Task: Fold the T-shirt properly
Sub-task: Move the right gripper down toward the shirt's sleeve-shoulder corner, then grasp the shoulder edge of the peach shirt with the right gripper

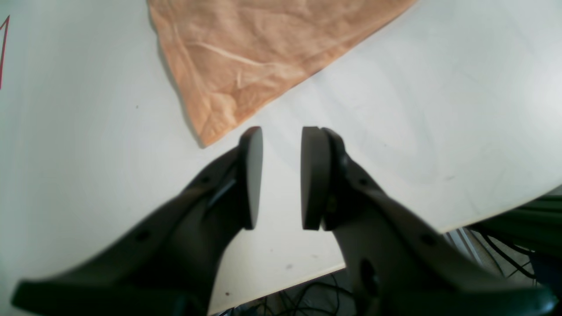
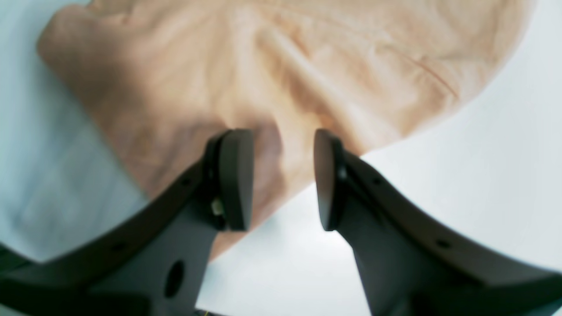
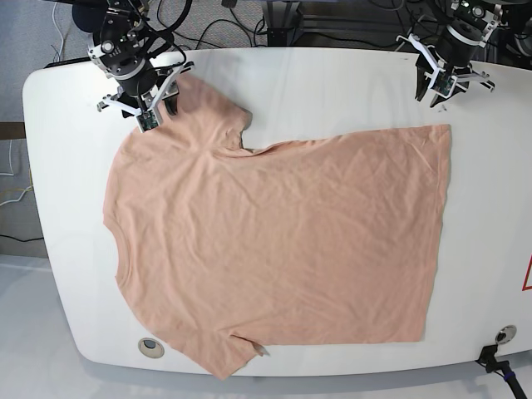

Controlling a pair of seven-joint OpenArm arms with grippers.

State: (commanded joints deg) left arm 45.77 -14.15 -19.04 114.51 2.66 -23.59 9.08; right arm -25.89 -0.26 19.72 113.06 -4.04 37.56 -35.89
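The peach-pink T-shirt (image 3: pixel 274 233) lies spread flat on the white table (image 3: pixel 332 83), with its sleeves toward the left of the base view. No smiley print shows. My right gripper (image 3: pixel 156 116) is open over the far-left sleeve. In the right wrist view the open gripper (image 2: pixel 281 134) straddles the sleeve's edge (image 2: pixel 263 79). My left gripper (image 3: pixel 432 96) is open over bare table, just beyond the shirt's far-right hem corner. In the left wrist view the gripper (image 1: pixel 283 131) stands beside that corner of the shirt (image 1: pixel 246 57), apart from it.
Cables lie behind the table's far edge (image 3: pixel 283 21). The table's edge shows close below my left gripper (image 1: pixel 483 215). A red mark (image 3: pixel 528 274) sits at the right edge. Round grommets sit at the front left (image 3: pixel 150 345) and front right (image 3: pixel 501 333).
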